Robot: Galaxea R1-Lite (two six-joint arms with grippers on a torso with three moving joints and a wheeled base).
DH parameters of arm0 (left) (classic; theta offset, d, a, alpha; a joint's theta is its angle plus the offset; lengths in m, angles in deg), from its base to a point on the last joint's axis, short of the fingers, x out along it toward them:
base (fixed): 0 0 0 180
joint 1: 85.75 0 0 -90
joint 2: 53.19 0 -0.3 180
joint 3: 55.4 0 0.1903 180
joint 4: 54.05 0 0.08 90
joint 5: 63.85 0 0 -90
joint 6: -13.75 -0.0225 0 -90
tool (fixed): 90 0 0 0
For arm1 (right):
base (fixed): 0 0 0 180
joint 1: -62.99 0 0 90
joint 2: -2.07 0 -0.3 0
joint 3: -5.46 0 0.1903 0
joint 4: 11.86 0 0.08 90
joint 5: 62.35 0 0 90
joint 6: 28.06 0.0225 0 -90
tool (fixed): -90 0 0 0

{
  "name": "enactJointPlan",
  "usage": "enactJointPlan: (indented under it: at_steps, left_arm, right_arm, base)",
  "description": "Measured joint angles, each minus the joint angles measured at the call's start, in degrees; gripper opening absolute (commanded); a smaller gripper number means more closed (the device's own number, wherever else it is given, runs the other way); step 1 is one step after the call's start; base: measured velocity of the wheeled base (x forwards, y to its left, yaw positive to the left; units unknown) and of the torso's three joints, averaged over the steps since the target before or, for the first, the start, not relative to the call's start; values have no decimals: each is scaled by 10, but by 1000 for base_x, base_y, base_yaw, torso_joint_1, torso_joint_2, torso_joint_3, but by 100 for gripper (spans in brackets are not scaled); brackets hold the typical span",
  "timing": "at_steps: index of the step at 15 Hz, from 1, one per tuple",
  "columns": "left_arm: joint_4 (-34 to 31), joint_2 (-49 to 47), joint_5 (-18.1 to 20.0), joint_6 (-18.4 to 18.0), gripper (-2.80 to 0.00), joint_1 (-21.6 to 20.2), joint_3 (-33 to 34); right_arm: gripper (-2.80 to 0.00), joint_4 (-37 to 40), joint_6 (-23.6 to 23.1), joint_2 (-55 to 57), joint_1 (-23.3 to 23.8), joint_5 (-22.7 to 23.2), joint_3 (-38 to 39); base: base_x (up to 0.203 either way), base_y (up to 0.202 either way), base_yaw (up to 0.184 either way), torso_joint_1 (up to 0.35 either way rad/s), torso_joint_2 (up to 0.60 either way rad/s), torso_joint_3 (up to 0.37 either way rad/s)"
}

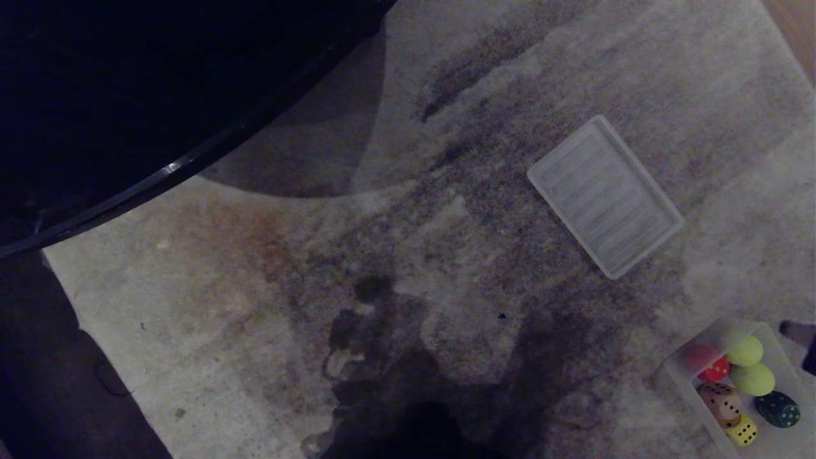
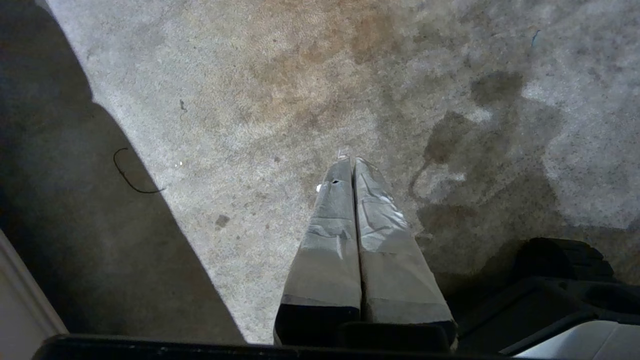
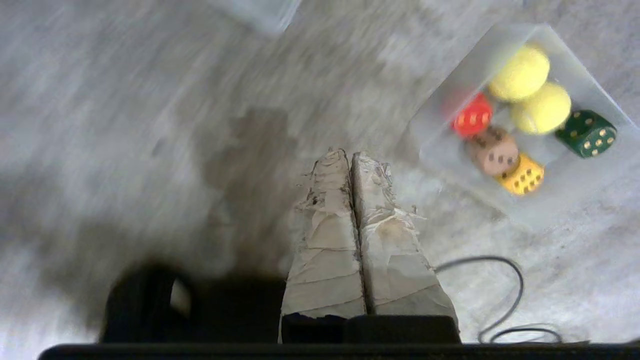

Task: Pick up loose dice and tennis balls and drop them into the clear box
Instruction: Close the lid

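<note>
Big stained grey carpet (image 1: 268,306) fills the head view, and a dark curved tabletop edge (image 1: 159,172) sweeps across the upper left of the frame. Right of centre lies the flat ribbed lid (image 1: 604,196), tilted on the carpet, well apart from everything else.

Down in the lower right corner sits the clear box (image 1: 676,373), and it's loaded: two tennis balls (image 1: 744,350) side by side along the far side, the red die (image 1: 717,368) beside them, the pinkish-tan die (image 1: 720,400) touching the yellow die (image 1: 742,431), and the dark green die (image 1: 778,409) toward the right edge. All six are inside the walls. No die or ball shows on the carpet outside the box.

Now the right gripper (image 3: 350,155): in its own wrist view the two taped fingers are pressed flat together, clenched on nothing. The box sits in the upper right of that frame, near the fingertips but apart from them. A thin dark cable (image 3: 500,290) loops on the carpet at lower right.

The left gripper (image 2: 350,162) hangs over bare carpet, fingers likewise pinched together and empty, no task item in its frame. A small curl of dark wire (image 2: 127,175) lies at centre left there.
</note>
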Motion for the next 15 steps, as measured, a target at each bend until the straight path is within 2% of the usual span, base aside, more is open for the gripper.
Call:
enactJointPlan:
  at_steps: [3,5,6,9,13,15]
  left_arm:
    - [0,0,0,0,-280,0,0]
    - [0,0,0,0,-280,0,0]
    - [0,0,0,0,-280,0,0]
    - [0,0,0,0,-280,0,0]
    - [0,0,0,0,-280,0,0]
    - [0,0,0,0,-280,0,0]
  right_arm:
    - [-280,-146,57,185,4,-25,-35]
    - [-280,-198,98,279,6,-31,-77]
    - [0,-213,126,323,8,-32,-103]
    - [0,-232,192,415,8,-18,-162]
    - [0,-256,216,475,7,-2,-178]
    - [0,-257,252,494,9,-1,-185]
  base:
    - [0,0,0,0,0,0]
    - [0,0,0,0,0,0]
    - [0,0,0,0,0,0]
    - [0,0,0,0,0,0]
    - [0,0,0,0,0,0]
    - [0,0,0,0,0,0]
